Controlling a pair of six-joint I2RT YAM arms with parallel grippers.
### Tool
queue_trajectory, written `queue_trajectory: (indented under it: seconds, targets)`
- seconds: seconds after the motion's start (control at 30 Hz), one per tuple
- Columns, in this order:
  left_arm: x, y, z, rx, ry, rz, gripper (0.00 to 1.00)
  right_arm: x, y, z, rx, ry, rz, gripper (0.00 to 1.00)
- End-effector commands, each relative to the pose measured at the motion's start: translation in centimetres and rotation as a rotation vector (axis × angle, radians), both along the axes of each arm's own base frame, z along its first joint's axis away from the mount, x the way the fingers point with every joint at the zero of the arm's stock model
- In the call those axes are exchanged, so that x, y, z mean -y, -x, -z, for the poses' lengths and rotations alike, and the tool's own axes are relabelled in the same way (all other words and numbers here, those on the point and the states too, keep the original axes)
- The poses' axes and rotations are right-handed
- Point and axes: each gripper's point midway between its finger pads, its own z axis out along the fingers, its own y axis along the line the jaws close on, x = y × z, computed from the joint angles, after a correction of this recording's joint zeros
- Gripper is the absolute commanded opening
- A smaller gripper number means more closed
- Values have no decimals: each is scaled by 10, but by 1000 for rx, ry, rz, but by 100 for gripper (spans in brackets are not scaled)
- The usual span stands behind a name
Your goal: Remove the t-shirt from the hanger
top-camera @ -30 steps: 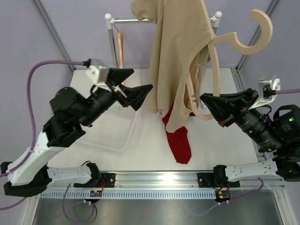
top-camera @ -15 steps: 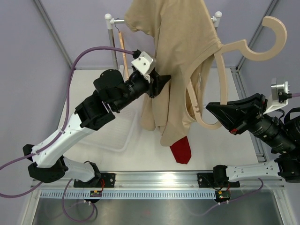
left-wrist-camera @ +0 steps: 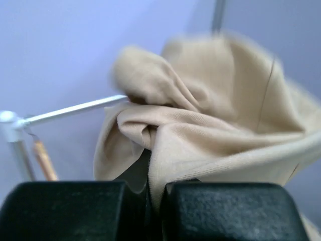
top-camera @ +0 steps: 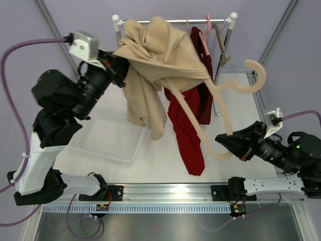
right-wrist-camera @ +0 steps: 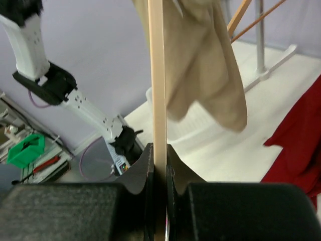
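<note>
The beige t-shirt (top-camera: pixel 150 65) is bunched high at the back left, and part of it is still draped over one arm of the pale hanger (top-camera: pixel 228 90). My left gripper (top-camera: pixel 119 70) is shut on a fold of the shirt; the left wrist view shows the t-shirt (left-wrist-camera: pixel 200 125) pinched in the left gripper (left-wrist-camera: pixel 155 193). Low at the right, my right gripper (top-camera: pixel 228 144) is shut on the hanger's curved lower end. In the right wrist view the hanger (right-wrist-camera: pixel 156 75) runs straight up out of the right gripper (right-wrist-camera: pixel 159 163), with the t-shirt (right-wrist-camera: pixel 205 65) hanging behind it.
A metal clothes rail (top-camera: pixel 175 21) stands at the back, carrying a dark red garment (top-camera: pixel 188 125), a pink hanger (top-camera: pixel 205 30) and a wooden hanger (top-camera: pixel 220 47). A white tray (top-camera: pixel 110 140) lies on the table at the left.
My left gripper shut on the t-shirt and pulled it up and to the left. The right gripper dropped lower with the hanger, and the shirt has slid partway along the hanger arm.
</note>
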Motion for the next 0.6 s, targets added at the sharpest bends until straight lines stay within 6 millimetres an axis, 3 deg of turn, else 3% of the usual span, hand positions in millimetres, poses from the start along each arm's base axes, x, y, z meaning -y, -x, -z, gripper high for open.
queue_trajectory:
  seconds: [0.0, 0.07, 0.1, 0.17, 0.3, 0.37, 0.5, 0.53, 0.57]
  targets:
    - [-83, 19, -66, 118, 160, -198, 0, -21, 22, 44, -106, 102, -122, 0]
    - [-101, 16, -75, 158, 126, -295, 0, -29, 35, 62, -124, 169, -194, 0]
    - [-119, 17, -85, 167, 150, -360, 0, -33, 38, 70, -129, 201, -214, 0]
    - [-135, 17, -97, 203, 153, -435, 0, -34, 46, 75, -126, 223, -260, 0]
    - [-178, 21, -112, 207, 219, -617, 0, -22, 56, 81, -117, 254, -314, 0]
    - [-193, 26, -114, 192, 270, -659, 0, -13, 48, 84, -124, 263, -266, 0]
    - [-203, 34, -104, 166, 296, -646, 0, 9, 39, 69, -114, 185, -203, 0]
    - [-189, 23, -86, 144, 242, -645, 0, 10, 37, 66, -106, 174, -193, 0]
    - [-188, 22, -80, 140, 254, -645, 0, 10, 35, 63, -101, 171, -184, 0]
